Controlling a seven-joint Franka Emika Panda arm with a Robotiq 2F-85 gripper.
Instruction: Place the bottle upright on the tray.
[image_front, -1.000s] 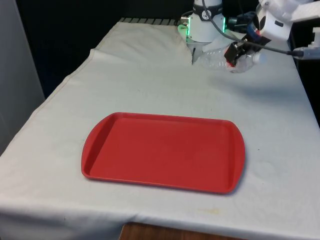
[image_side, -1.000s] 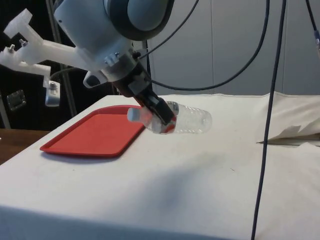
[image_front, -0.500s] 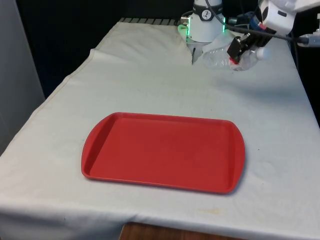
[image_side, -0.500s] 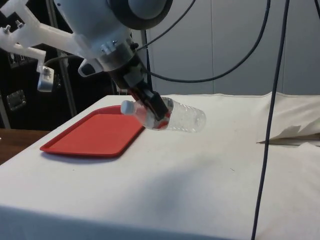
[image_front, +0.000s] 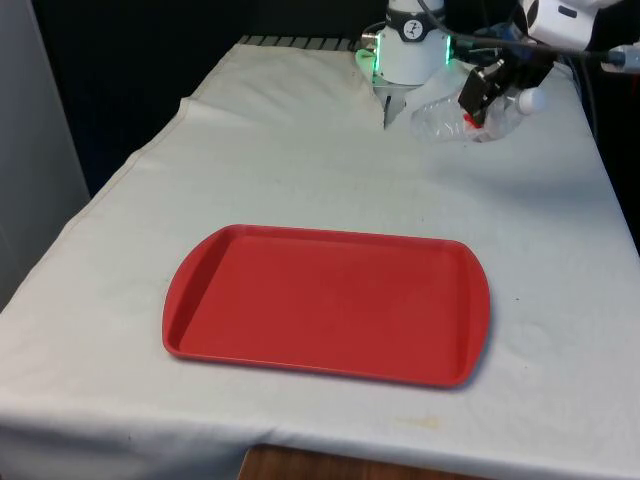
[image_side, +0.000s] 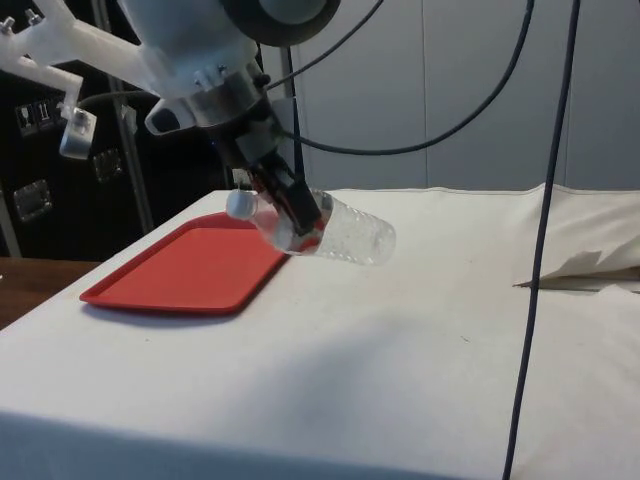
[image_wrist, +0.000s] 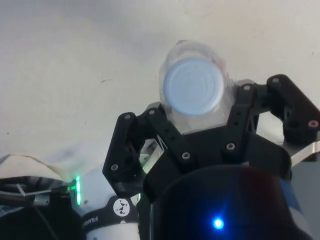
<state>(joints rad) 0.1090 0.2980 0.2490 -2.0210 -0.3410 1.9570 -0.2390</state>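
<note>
- There is one bottle (image_front: 447, 113). It is see-through plastic, with bumpy ridges on its body and a round white cap (image_wrist: 194, 86).
- A bit of red shows on the bottle, close to where it is held.
- The bottle is not standing up. It is tipped over, nearly lying flat. In the side view the cap end sits a little higher than the bottom end.
- The bottle is up in the air, over the white cloth at the far end of the table (image_front: 300, 150). It does not touch the cloth.
- In the front view the bottle is at the front view's right, far behind the tray. The cap points to the front view's right.
- There is one black gripper (image_front: 485, 92). Its jaws are closed tight on the bottle, one on each side, near the neck.
- In the wrist view the black fingers (image_wrist: 135, 145) sit on both sides of the bottle, and the white cap faces the camera.
- There is one tray (image_front: 330, 300). It is red, shaped like a box lid with round corners and a low rim.
- The tray lies flat on the cloth at the near end of the table, well apart from the bottle.
- There is one white arm (image_side: 170, 45) holding the gripper. Dark cables (image_side: 535, 200) hang by it in the side view.
- The cloth has a fold (image_side: 580, 270) near the robot's end of the table.
</note>
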